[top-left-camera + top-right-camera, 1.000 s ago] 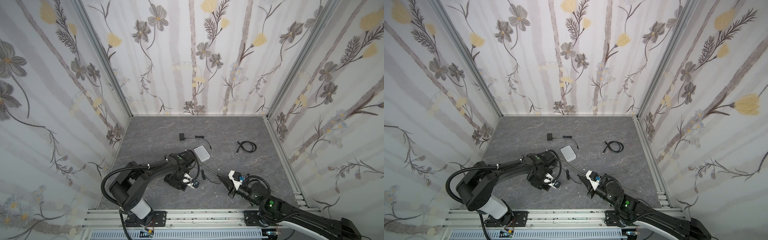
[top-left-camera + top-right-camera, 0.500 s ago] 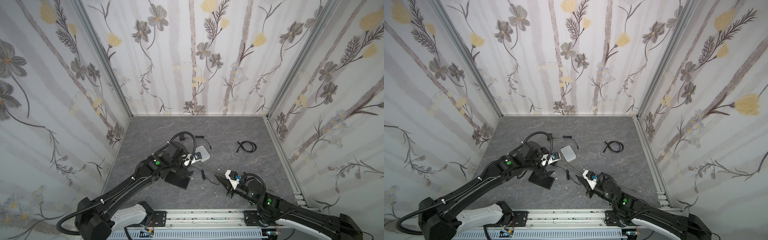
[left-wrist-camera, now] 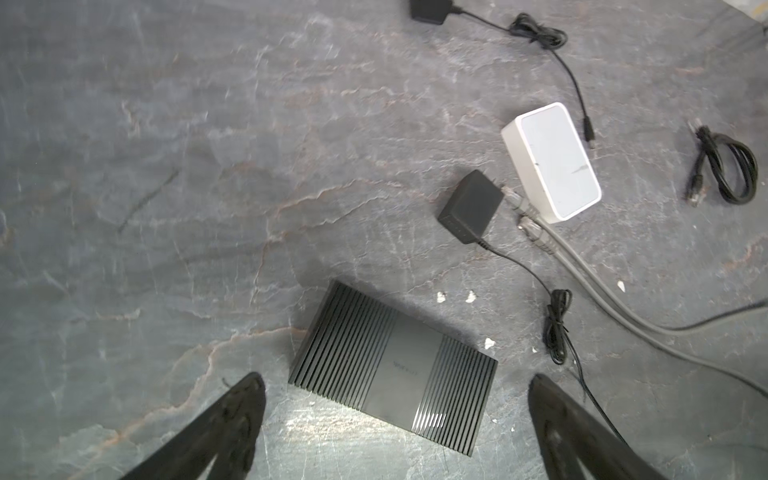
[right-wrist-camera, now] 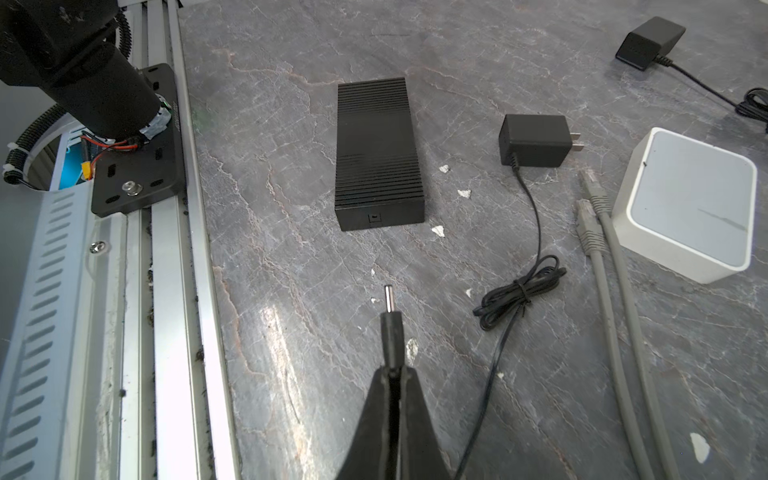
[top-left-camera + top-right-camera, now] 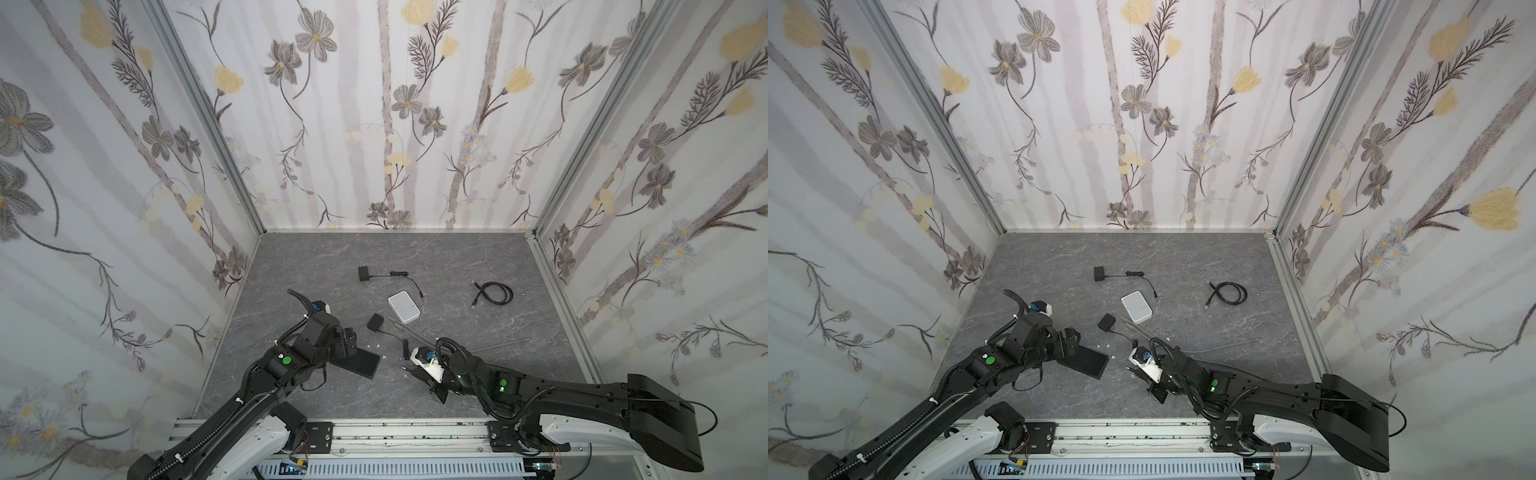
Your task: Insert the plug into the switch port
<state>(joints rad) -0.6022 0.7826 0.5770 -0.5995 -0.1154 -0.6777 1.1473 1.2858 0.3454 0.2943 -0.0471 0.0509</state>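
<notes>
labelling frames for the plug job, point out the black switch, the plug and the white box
black switch (image 4: pixel 376 145): right wrist view, middle of ribbed top
plug (image 4: pixel 391 328): right wrist view, black sleeve
white box (image 4: pixel 692 203): right wrist view, flat top

Three walls (image 5: pixel 386 124) papered with grey and pale-yellow flowers on long stems enclose a dark grey, marble-veined counter (image 5: pixel 457 257). Bare metal corner posts (image 5: pixel 208 120) run up where the panels meet, and a slotted aluminium rail (image 5: pixel 415 432) edges the near side. Soft, even light leaves a pale sheen on the stone pattern.
</notes>
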